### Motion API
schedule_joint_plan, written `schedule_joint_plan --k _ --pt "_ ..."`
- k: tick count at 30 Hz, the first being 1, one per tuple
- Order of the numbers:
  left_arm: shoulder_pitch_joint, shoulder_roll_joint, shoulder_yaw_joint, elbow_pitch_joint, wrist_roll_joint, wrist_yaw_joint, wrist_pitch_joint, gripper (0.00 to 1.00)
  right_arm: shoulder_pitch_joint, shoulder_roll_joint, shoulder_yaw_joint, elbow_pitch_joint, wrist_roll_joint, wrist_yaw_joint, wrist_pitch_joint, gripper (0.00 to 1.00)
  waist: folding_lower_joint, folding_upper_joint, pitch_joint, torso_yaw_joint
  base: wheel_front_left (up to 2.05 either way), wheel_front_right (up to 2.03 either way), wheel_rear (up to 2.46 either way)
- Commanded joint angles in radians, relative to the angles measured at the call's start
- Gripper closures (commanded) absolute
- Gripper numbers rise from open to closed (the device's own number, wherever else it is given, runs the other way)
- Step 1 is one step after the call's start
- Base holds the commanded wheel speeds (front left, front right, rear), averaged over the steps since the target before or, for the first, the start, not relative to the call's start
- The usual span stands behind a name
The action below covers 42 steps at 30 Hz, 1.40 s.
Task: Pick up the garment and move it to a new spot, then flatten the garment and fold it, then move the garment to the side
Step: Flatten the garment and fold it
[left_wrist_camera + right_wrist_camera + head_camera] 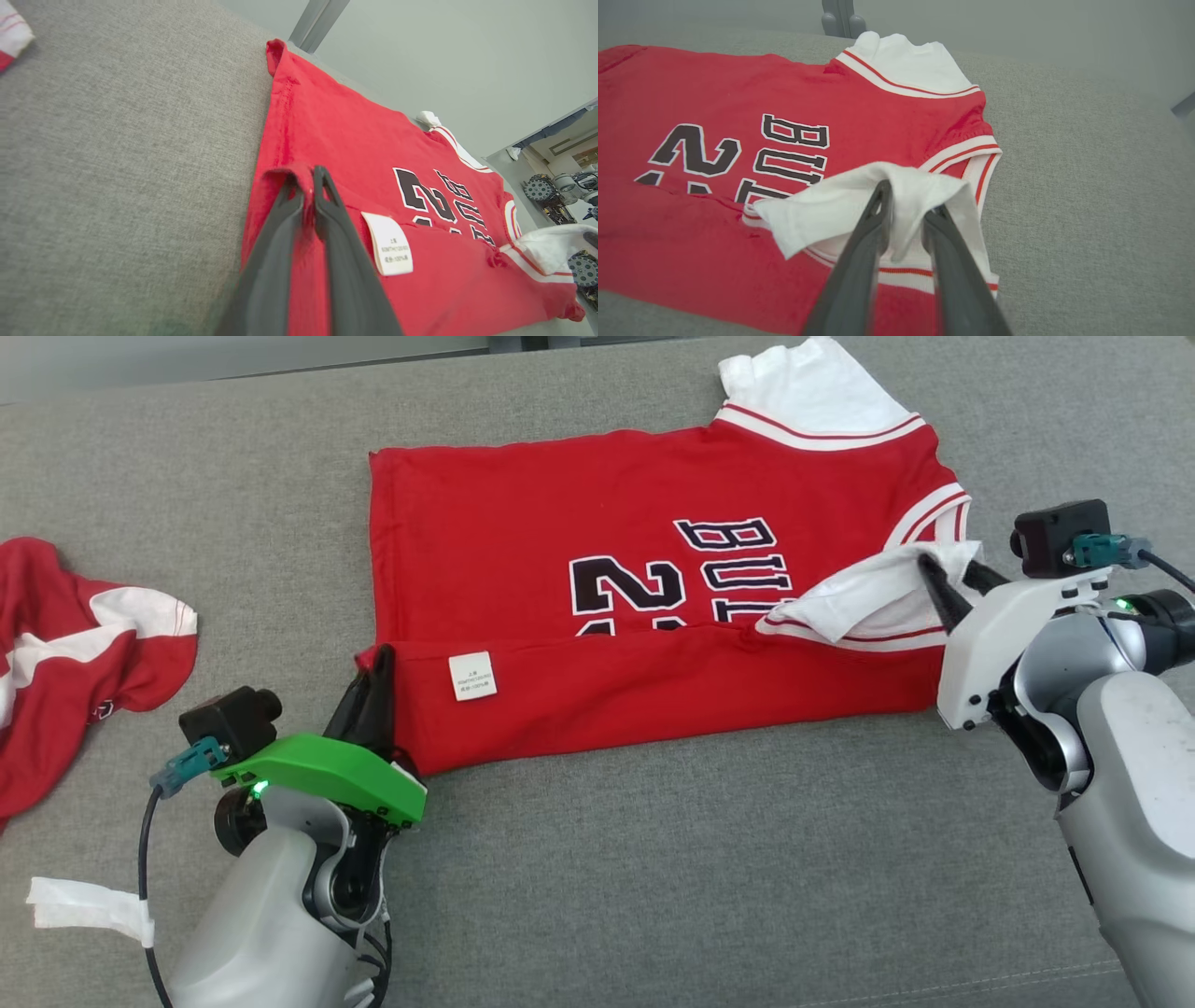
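The garment [607, 523] is a red jersey with white sleeves and dark lettering. It lies flat on the grey cloth surface [653, 877], its near long edge folded over so a white label [471, 675] faces up. My left gripper [381, 663] is at the fold's left end, shut on the red hem [308, 179]. My right gripper [948, 569] is at the fold's right end. Its fingers [873, 233] stand slightly apart, and the white sleeve [840, 210] drapes loosely over and between them.
A second red and white garment [84, 644] lies crumpled at the far left edge. A strip of white tape [84, 905] hangs on my left arm's cable. Bare grey surface stretches in front of the jersey and to its right.
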Motion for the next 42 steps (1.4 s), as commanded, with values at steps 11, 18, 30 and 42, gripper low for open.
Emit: schedule_joint_plan --k 11,18,30,42 --pt "0.040 0.026 0.015 0.009 0.116 0.035 -0.071 0.00 0.022 -0.009 0.007 -0.008 0.042 -0.001 -0.110 0.00 0.0000 0.0000 -0.091 0.002 0.00 0.00 0.00" --pt "0.152 0.061 0.015 -0.118 0.310 0.096 -0.076 0.00 0.143 0.002 -0.110 -0.036 -0.008 -0.001 0.019 0.00 0.0000 0.0000 -0.126 -0.004 0.00 0.00 0.00" --pt "0.145 0.017 -0.028 -0.068 0.454 0.158 -0.075 0.00 0.181 0.094 -0.226 0.043 -0.126 -0.001 0.033 0.00 0.0000 0.0000 -0.061 0.003 0.00 0.00 0.00" --pt "0.061 -0.014 -0.053 0.118 0.474 0.147 -0.071 0.00 0.102 0.141 -0.289 0.193 -0.224 -0.001 0.003 0.00 0.0000 0.0000 -0.019 0.015 0.00 0.00 0.00"
